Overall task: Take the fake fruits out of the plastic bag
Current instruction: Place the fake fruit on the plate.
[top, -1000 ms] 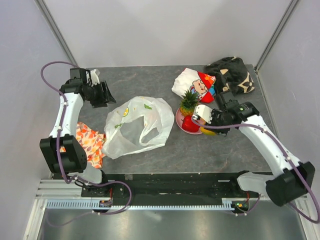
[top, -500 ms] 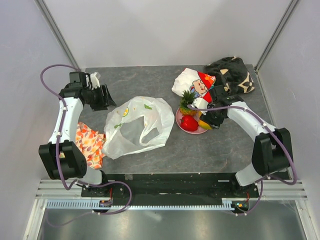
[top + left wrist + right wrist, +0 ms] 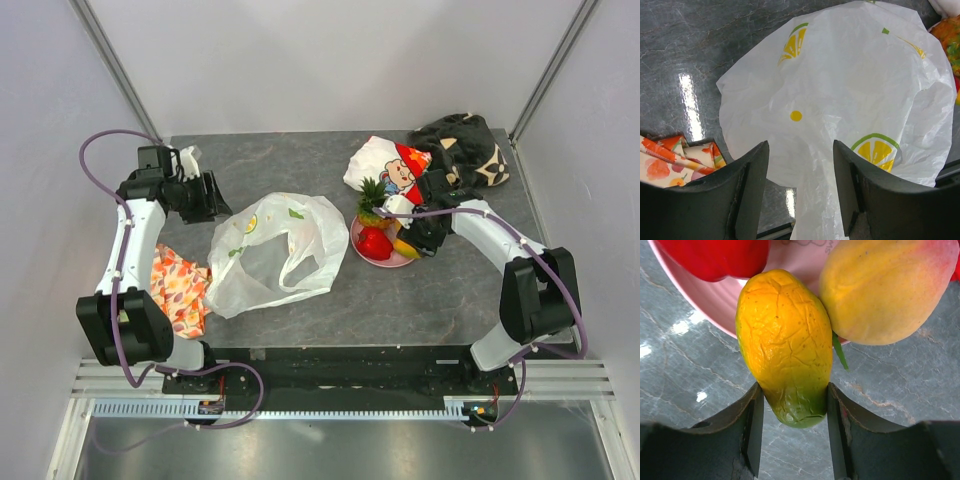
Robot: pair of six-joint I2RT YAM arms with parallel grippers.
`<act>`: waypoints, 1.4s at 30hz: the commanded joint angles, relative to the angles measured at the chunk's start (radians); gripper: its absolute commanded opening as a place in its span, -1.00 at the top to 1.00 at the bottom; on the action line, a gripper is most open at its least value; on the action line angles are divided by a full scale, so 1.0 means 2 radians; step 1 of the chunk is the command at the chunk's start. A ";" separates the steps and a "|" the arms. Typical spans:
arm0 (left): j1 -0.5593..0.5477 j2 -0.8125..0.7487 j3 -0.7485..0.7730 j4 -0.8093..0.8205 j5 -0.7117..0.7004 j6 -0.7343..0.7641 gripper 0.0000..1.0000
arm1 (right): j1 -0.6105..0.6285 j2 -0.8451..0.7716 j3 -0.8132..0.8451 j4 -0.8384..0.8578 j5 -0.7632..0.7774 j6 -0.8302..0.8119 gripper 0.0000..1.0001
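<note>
The right gripper (image 3: 793,410) clamps its two dark fingers against the sides of the wrinkled yellow-orange mango-like toy fruit (image 3: 785,340). The mango-like toy fruit lies across the rim of the shallow pink plate (image 3: 715,300), with its greenish end over the grey stone-patterned table (image 3: 900,375). On the plate, touching it, sit the orange-pink plastic peach (image 3: 880,287) and the shiny red toy piece (image 3: 715,257). In the top view, the small orange toy pineapple with a green crown (image 3: 372,203) stands at the plate's far edge. It is just beside the white cloth printed with a cartoon bear (image 3: 385,165), and a dark patterned cloth (image 3: 465,145) lies behind that.

The thin translucent white plastic bag with lemon-slice prints (image 3: 855,95) lies crumpled and flat in the middle of the table, just left of the plate. The left gripper (image 3: 800,190) hangs over the bag's edge with its fingers spread wide, holding nothing. The orange patterned cloth (image 3: 670,157) lies beside the bag.
</note>
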 commanded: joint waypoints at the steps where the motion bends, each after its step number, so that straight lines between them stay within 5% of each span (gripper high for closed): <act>1: 0.003 -0.014 -0.003 0.007 0.003 0.022 -0.22 | 0.001 0.003 0.036 -0.012 -0.037 0.003 0.39; 26: 0.001 -0.025 -0.023 0.010 0.006 0.026 -0.21 | 0.037 -0.032 -0.021 0.008 -0.017 -0.210 0.35; 37: 0.001 -0.025 -0.025 0.010 0.005 0.029 -0.21 | 0.042 -0.028 -0.010 0.011 -0.021 -0.190 -0.29; 38: 0.001 -0.025 -0.025 0.010 0.005 0.029 -0.21 | 0.041 -0.030 -0.008 0.011 -0.022 -0.185 -0.74; 39: 0.002 -0.025 -0.025 0.010 0.006 0.029 -0.21 | 0.041 -0.032 -0.006 0.010 -0.025 -0.181 -0.87; 42: 0.001 -0.024 -0.024 0.010 0.008 0.029 -0.22 | 0.042 -0.039 0.010 -0.005 -0.028 -0.166 -0.89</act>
